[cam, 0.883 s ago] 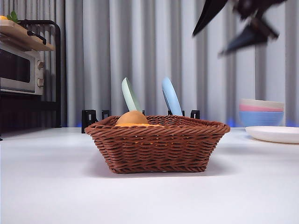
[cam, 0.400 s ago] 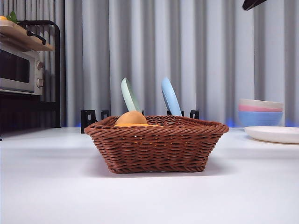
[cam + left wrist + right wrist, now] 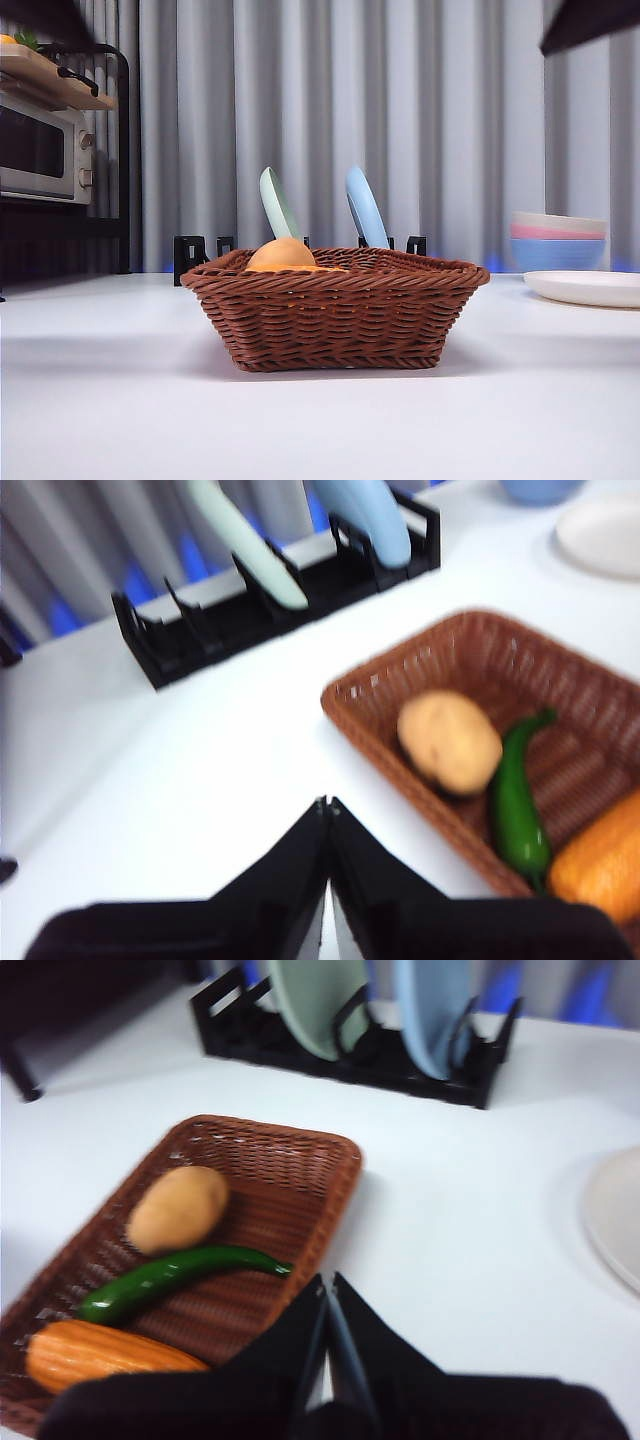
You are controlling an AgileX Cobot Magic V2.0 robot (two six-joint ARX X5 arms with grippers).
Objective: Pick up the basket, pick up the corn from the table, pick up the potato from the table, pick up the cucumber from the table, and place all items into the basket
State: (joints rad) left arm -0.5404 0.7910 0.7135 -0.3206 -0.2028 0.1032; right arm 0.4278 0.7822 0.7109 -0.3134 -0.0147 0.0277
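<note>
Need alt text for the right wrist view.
A reddish-brown woven wicker basket on the white table holds a tan egg-shaped potato, a glossy green cucumber and an orange corn. The right gripper hangs above, shut and empty.

Across the white table (image 3: 120,400) we see a black dish rack (image 3: 250,620) toward twelve o'clock, holding a pale green plate (image 3: 278,203) and a light blue plate (image 3: 366,208), both on edge and leaning. At three o'clock lies a flat white plate (image 3: 585,287), and just behind it we see stacked bowls (image 3: 558,240) in white, pink and blue. At nine o'clock a microwave (image 3: 40,150) sits under a wooden shelf (image 3: 55,78). Grey curtains (image 3: 440,120) hang behind.
</note>
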